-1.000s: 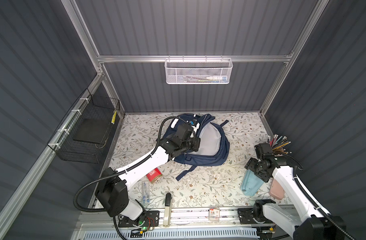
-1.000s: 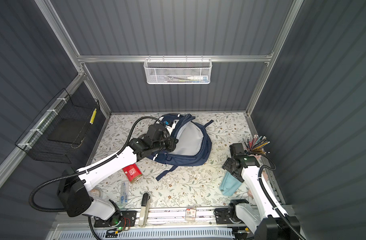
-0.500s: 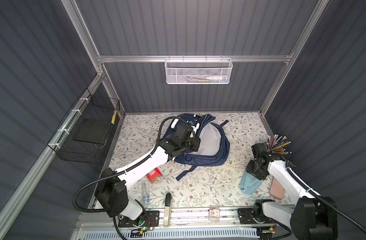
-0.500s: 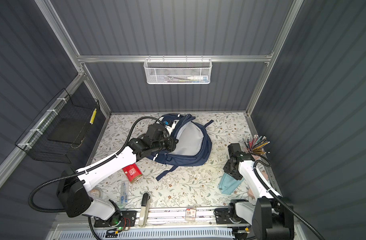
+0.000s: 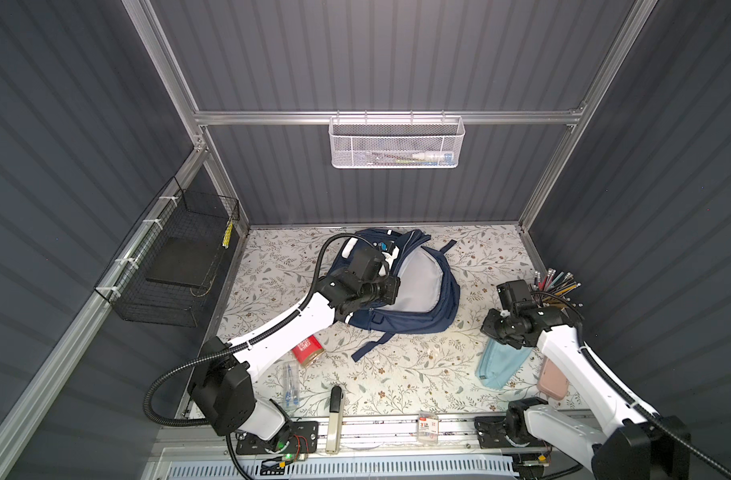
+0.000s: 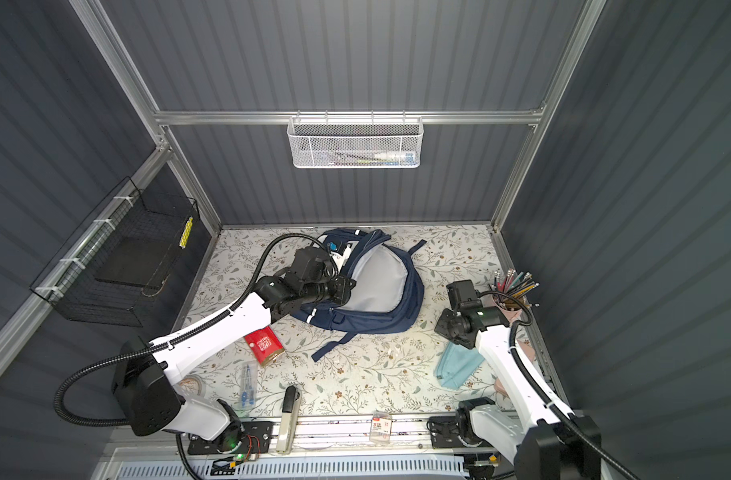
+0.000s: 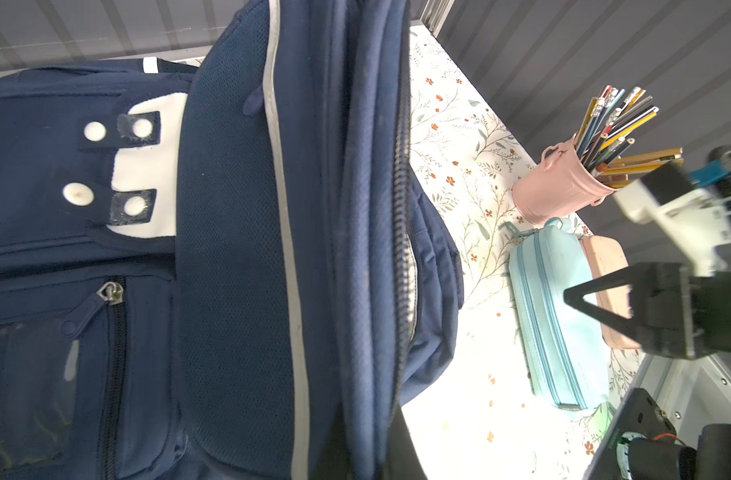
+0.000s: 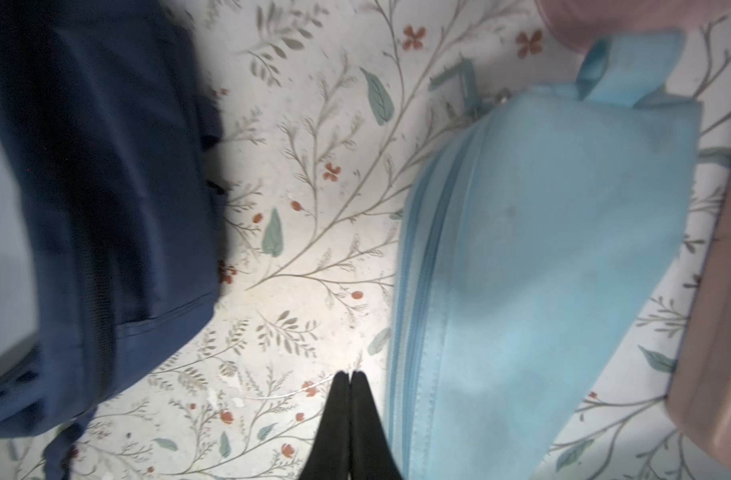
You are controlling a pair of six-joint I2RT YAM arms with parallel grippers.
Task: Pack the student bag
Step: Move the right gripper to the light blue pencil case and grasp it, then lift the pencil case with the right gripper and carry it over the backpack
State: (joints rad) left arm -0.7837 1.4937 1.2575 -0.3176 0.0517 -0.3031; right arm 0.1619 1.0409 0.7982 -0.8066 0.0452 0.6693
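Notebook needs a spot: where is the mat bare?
Bare: front middle, between strap and front rail; also back right corner, beside student bag. Crowded: front left by red box; right edge by pencil cup, blue pouch.

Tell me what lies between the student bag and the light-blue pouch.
Only bare floral tabletop, clear in the right wrist view between student bag and pouch; the shut right gripper hangs over it.

We've got a navy student bag mid-frame in both top views, with pale grey lining, white stripes and a white patch. The table is off-white with green sprigs and tiny rust-red flowers. Lower right there's a light-blue pouch, lower left a red tin. The left wrist view shows us a pink cup of multicoloured pencils.
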